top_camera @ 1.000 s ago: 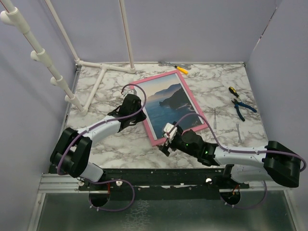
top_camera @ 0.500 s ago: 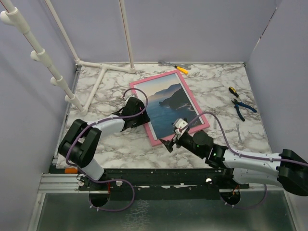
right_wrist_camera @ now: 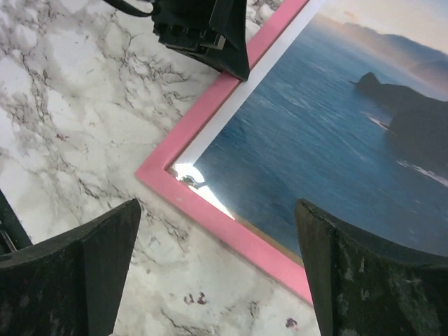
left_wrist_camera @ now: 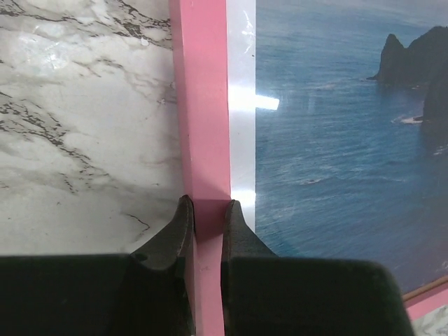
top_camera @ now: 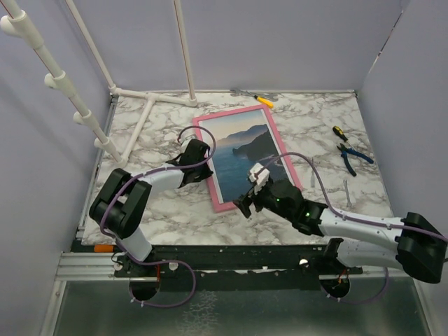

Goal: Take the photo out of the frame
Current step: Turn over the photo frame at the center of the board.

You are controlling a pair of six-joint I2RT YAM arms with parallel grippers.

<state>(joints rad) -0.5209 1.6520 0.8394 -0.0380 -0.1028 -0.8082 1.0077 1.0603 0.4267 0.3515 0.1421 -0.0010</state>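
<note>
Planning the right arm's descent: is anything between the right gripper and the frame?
Nothing visible does. The right gripper hangs open over the near corner of the frame; the left gripper pinches it farther along, clear of that corner.

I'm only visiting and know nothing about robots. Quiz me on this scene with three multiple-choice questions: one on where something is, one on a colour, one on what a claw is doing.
1. Seen from above, where do the blue-handled pliers lie relative to the frame?
A) on top of it
B) on the table, to its right
C) to its left

2. What colour is the frame's border?
A) pink
B) green
C) black

3. What is the left gripper doing?
A) hanging wide open in the air
B) pinching the frame's border
C) holding a screwdriver

Answers:
1 B, the pliers rest on the marble top, right of the frame.
2 A, the border shows pink in every view.
3 B, the left wrist view shows one finger on each side of the pink border.
</note>
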